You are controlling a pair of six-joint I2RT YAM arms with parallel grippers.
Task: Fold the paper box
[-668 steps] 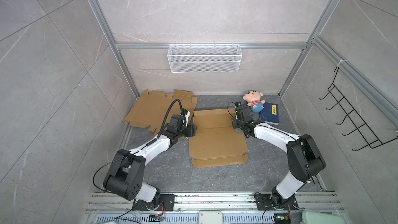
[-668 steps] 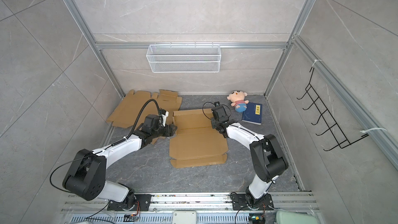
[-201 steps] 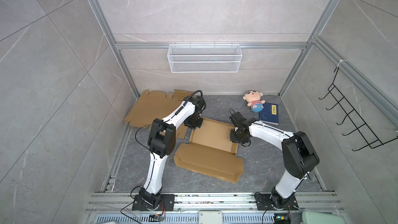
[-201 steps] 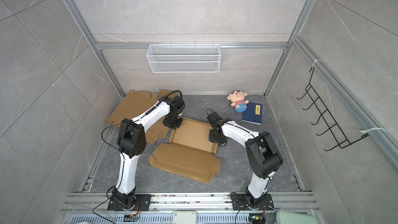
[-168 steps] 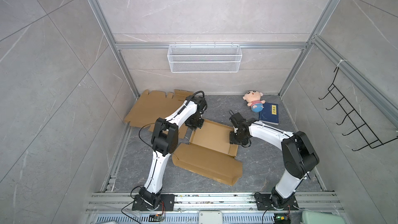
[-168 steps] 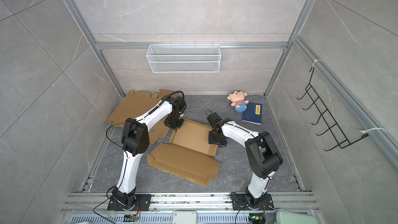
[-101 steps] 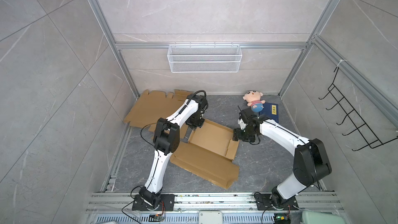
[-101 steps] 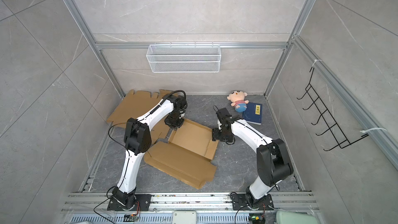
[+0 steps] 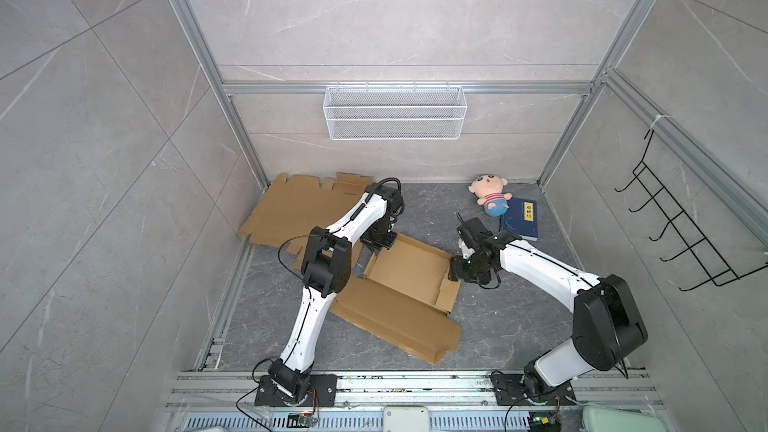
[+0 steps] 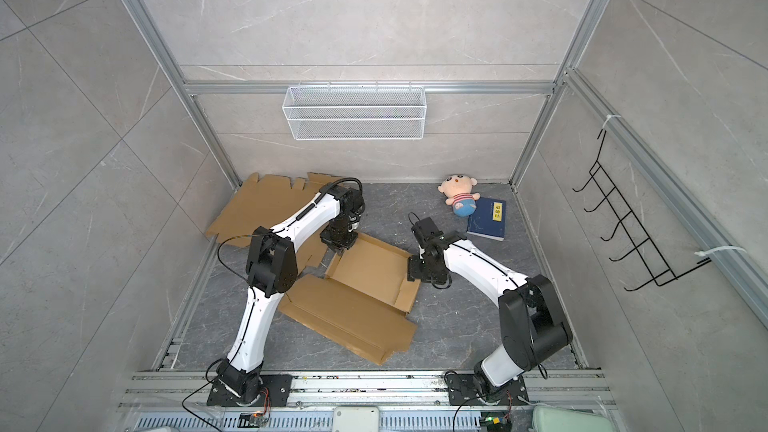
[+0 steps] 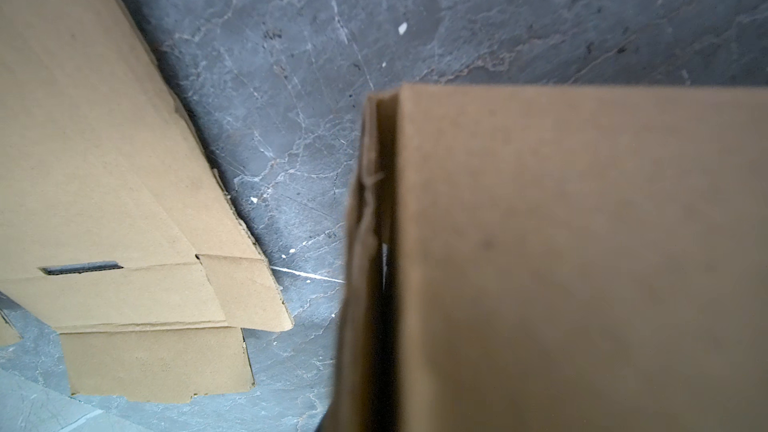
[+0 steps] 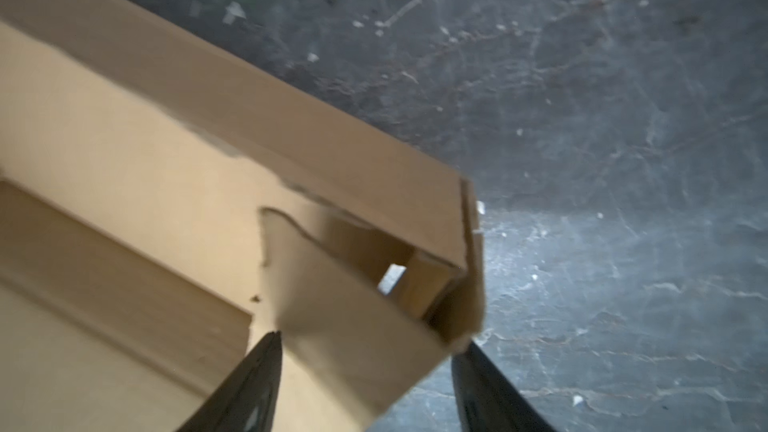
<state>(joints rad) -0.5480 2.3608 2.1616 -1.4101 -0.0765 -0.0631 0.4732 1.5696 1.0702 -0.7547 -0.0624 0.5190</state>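
1. Since the earliest frame the box (image 9: 409, 272) has swung askew on the table (image 9: 507, 326), and the left arm has reared up over it.
2. Left claw (image 9: 375, 248): closed, clamped on the box's corner wall.
3. Right claw (image 9: 454, 272): fingers (image 12: 257, 376) apart, straddling a corner flap at the opposite wall.
4. The box tray lies between both claws, resting on the table.

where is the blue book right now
In both top views the blue book lies flat in the far right corner of the floor, its far-left corner against the plush doll.
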